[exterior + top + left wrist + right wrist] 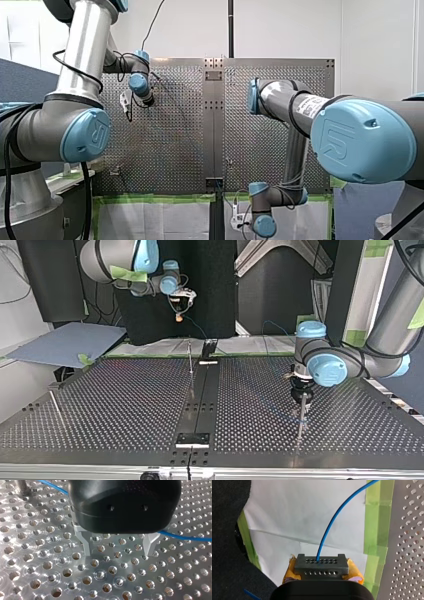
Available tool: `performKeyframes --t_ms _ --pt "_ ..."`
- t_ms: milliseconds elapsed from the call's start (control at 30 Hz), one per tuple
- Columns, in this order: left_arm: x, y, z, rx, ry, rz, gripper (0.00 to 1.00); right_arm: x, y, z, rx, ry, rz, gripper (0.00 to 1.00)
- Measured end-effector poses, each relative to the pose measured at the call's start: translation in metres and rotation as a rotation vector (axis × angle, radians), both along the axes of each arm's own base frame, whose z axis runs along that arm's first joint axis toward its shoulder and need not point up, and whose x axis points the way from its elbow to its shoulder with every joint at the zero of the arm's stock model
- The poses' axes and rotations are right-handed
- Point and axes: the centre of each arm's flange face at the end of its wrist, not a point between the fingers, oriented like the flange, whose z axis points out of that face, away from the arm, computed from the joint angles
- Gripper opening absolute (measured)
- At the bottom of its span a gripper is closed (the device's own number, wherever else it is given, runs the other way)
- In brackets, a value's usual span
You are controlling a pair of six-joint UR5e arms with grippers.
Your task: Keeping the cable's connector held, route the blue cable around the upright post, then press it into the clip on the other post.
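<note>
1. Right gripper (321, 573): closed on the black connector (321, 564). Yellow pads (355, 572) press against both sides of the connector. In the right wrist view the connector sits above white paper (294, 512), off the perforated table (409, 542), with a strip of green tape (377, 517) along the table's edge. In the top view this gripper hangs raised beyond the table's far edge, at the view's left.

2. Blue cable (337, 515): it leaves the perforated face of the connector and curves away ahead of the right gripper toward the table. In the left wrist view the cable (186, 537) lies low over the table, passes behind the left gripper's housing, and reappears on the other side.

3. Left gripper (117, 553): its metal fingers (84, 543) stand apart, tips just above the perforated surface, with nothing between them. The cable runs behind the fingers and is not clamped. In the top view this gripper (302, 392) points straight down at the view's right, right beside an upright post.

4. Posts: the top view shows a second thin post (190, 359) near the table's centre strip and a third (56, 407) at the view's left. The clip cannot be made out on any post.

5. Cable-to-post relation: whether the cable touches or wraps the post by the left gripper cannot be determined.
</note>
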Motion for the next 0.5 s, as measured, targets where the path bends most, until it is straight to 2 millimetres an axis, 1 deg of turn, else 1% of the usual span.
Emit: performKeyframes --t_ms 100,200,500 --pt "0.000 0.001 0.000 -0.001 0.000 0.002 1.00 -0.008 0.004 0.001 -0.005 -0.002 -0.007 0.00" --pt "0.000 0.001 0.000 -0.003 -0.002 0.002 1.00 -0.013 0.005 0.009 -0.023 -0.010 -0.013 0.00" --pt "0.001 0.001 0.000 -0.008 -0.004 0.003 1.00 -0.014 0.008 0.051 -0.113 -0.021 -0.002 0.00"
